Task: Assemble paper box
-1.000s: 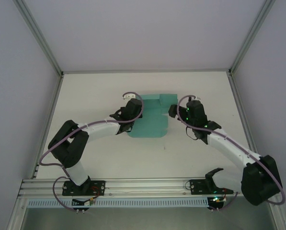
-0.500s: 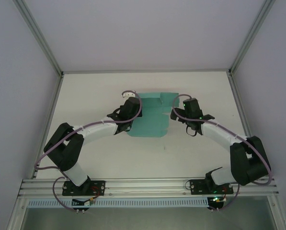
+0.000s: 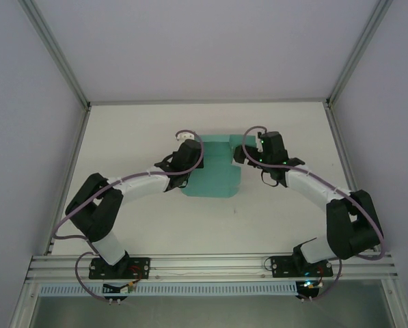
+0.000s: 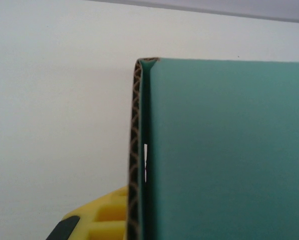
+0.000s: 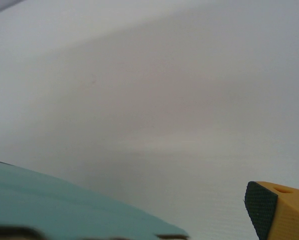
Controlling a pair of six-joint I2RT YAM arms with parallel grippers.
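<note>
White tabletop (image 3: pixel 135 137) is bearing a teal-green corrugated-card paper box (image 3: pixel 214 179). Your arms are arching inward, left gripper (image 3: pixel 192 147) and right gripper (image 3: pixel 240 154) flanking it, the left one's grip impossible to tell, the right one open and empty.

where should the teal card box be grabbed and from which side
Grip the teal-green corrugated card box by its left side panel, probably coming in from the left with one finger on each face. The left wrist view shows that panel as a thin sheet ending in a bare corrugated edge, which suits a pinch. From above, the body looks too broad to span.
</note>
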